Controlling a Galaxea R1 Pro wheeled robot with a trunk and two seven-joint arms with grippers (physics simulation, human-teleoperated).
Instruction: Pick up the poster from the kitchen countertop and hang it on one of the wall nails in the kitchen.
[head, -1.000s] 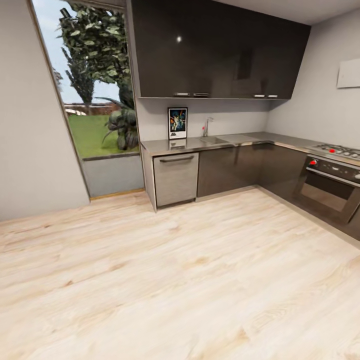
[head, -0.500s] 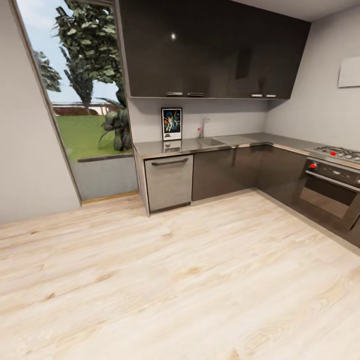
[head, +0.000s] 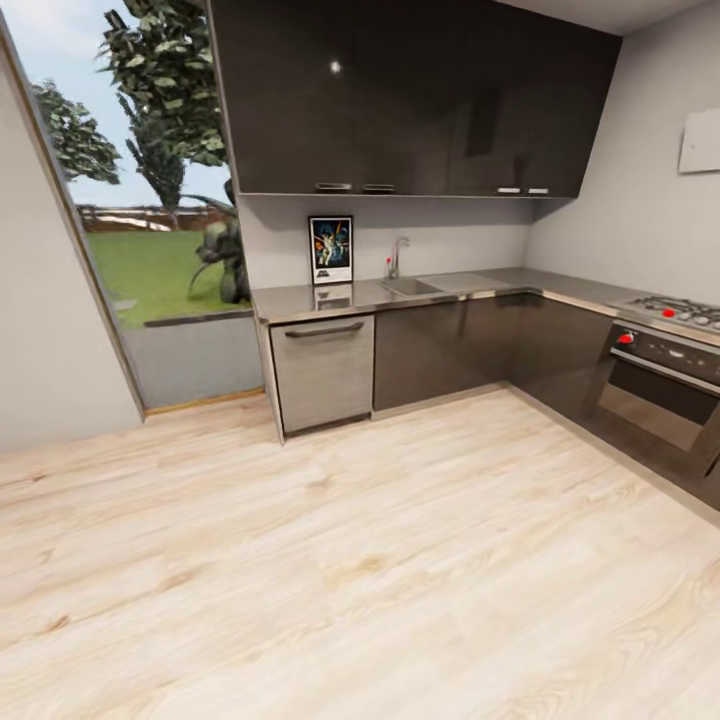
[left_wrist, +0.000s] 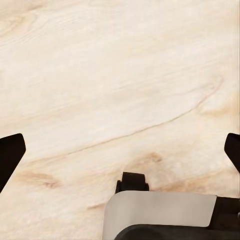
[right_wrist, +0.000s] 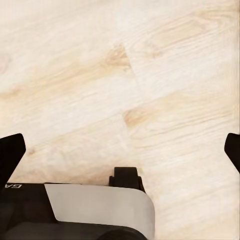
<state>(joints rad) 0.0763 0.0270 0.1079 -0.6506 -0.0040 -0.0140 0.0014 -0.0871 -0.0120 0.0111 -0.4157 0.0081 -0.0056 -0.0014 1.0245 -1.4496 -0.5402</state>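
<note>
Approach underway: poster (head: 331, 250) stands on the counter (head: 440, 290) at 12 o'clock, well away, both grippers (left_wrist: 120, 150) (right_wrist: 120, 150) spread apart and empty, so drive closer next

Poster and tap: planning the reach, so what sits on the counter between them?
Nothing: in the head view the countertop between poster and tap is bare.

The left end effector (left_wrist: 120, 150) points down with its two dark fingertips (left_wrist: 10, 155) spread wide at opposite edges of the left wrist view, nothing between them. The right end effector (right_wrist: 120, 150) is posed likewise, its fingertips (right_wrist: 11, 152) wide apart and empty.
</note>
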